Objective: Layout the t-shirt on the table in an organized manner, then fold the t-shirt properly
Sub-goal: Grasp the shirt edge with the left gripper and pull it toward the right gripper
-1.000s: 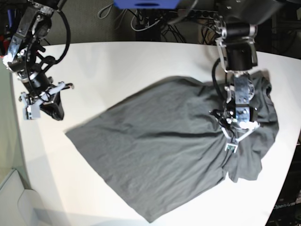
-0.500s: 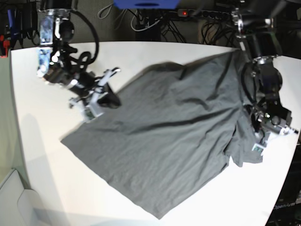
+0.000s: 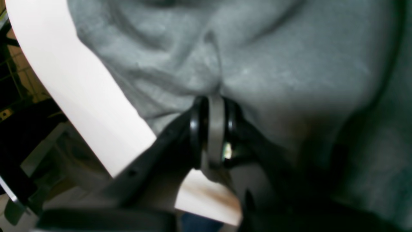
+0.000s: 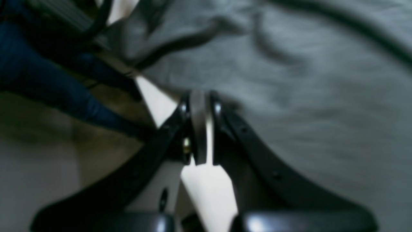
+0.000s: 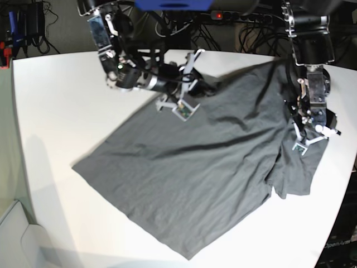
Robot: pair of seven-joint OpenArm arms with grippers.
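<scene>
The dark grey t-shirt (image 5: 189,162) lies spread but skewed across the white table (image 5: 56,100), with creases and a bunched part at the right. My left gripper (image 5: 305,142) rests on that bunched right side. In the left wrist view its jaws (image 3: 215,100) are shut and the cloth (image 3: 289,64) puckers into them, close to the table's edge (image 3: 80,90). My right gripper (image 5: 209,87) reaches in from the far left to the shirt's far edge. Its jaws (image 4: 198,96) are shut, with the tips at the hem (image 4: 305,96) over bare table (image 4: 206,183).
Cables and a power strip (image 5: 223,15) run behind the table's far edge, beside a blue object (image 5: 173,4). The table's rounded right edge (image 5: 346,167) lies just beyond the left gripper. A pale box (image 5: 17,240) sits off the near left corner.
My left gripper dragged the shirt's right side toward the right edge, then drew back a little. My right arm swung from the table's left side to the shirt's far edge.
</scene>
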